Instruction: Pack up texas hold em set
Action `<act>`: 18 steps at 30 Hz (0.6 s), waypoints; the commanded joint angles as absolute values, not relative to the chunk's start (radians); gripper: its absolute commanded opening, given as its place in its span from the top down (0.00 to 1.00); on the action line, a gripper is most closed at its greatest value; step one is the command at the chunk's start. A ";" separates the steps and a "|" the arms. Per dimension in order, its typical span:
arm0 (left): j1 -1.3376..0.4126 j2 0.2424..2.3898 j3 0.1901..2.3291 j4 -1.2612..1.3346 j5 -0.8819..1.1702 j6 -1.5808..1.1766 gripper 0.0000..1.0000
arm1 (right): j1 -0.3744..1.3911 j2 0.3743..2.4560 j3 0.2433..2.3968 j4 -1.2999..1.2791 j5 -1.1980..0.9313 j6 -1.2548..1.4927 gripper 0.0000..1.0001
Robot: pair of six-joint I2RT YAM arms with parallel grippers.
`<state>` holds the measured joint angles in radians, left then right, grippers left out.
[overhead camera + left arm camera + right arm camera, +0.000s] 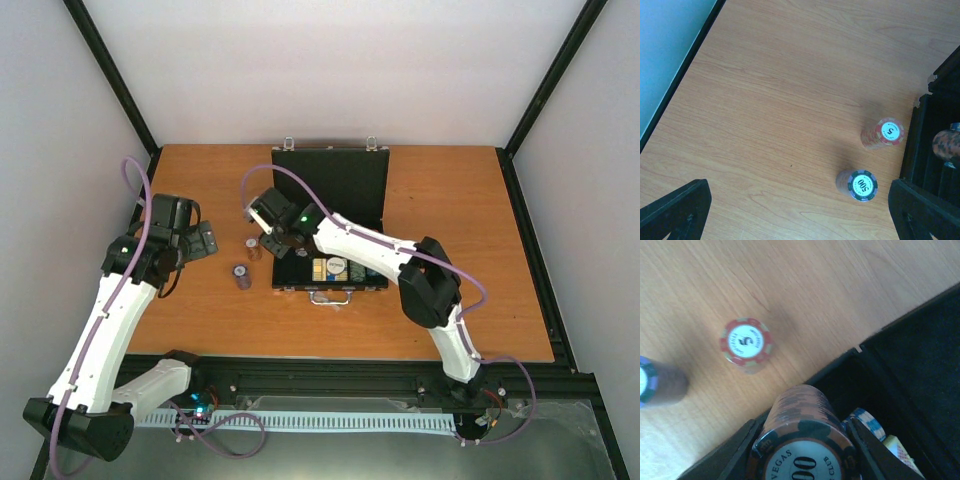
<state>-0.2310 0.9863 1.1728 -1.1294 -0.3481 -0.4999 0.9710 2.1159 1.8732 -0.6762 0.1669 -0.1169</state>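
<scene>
Right pincer [802, 456] clasps brown chip stack [799, 415] at open case's [340, 185] edge, decks [332, 267] inside.

**Chip labels you can read**

On the red-and-cream round chip stack [890, 131], you can read "5" on the white top label. The dark green round chip stack [861, 185] near it shows "500". The brown-and-black round chip stack [802, 460] carries "VEGAS" and "00", with the number cut off by the frame edge. You cannot read the smaller ring lettering, which is too blurred.

Left arm stands bent by the table's [480, 300] left edge, left gripper [200, 241] spread wide and empty. Right arm stretches leftward over mid-table, right gripper [802, 450] clamping a brown chip stack [799, 412].
</scene>
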 commanded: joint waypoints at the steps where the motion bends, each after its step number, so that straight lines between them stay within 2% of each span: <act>1: -0.227 0.994 1.167 -1.111 -0.353 -0.493 0.00 | 0.944 2.093 1.805 -0.588 0.230 -0.147 0.97; 18: -0.227 1.031 1.159 -1.103 -0.327 -0.487 0.00 | 0.901 2.160 1.744 -0.407 0.247 -0.154 0.97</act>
